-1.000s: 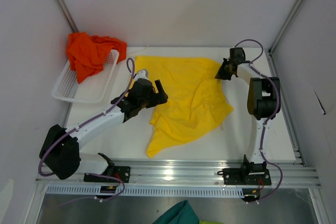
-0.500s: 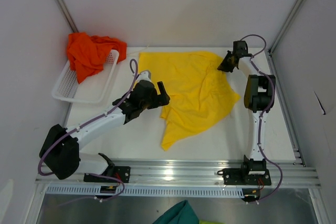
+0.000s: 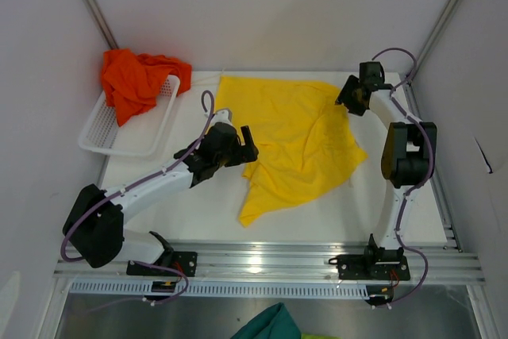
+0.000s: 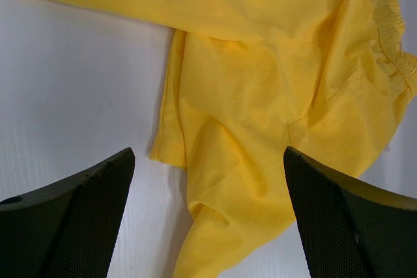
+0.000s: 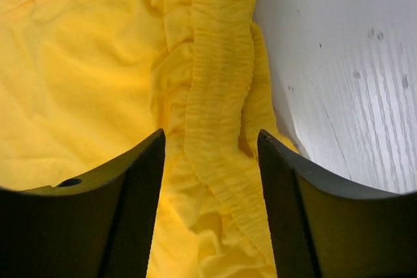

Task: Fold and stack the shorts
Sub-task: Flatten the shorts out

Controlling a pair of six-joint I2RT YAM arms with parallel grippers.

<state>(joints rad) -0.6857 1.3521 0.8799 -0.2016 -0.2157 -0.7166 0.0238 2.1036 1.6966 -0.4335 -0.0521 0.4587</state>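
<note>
Early stage, nothing folded. Yellow shorts (image 3: 298, 144) lie rumpled mid-tabletop (image 3: 317, 220). Orange shorts (image 3: 135, 81) sit bunched in white basket (image 3: 119, 136), untouched. Left fingers (image 4: 71, 219) are spread wide, empty, over yellow edge. Right fingers (image 5: 111, 206) are parted astride waistband (image 5: 218, 96), not pinching. No stack yet.

Illumination bright, even, diffuse from overhead; faint soft shadows beneath the left arm (image 3: 151, 184) on the white table (image 3: 317, 220); mild glare along the aluminium rail (image 3: 262, 258); overhead view sharp; wrist views crisp on the yellow shorts (image 5: 78, 63), weave and wrinkles legible.
</note>
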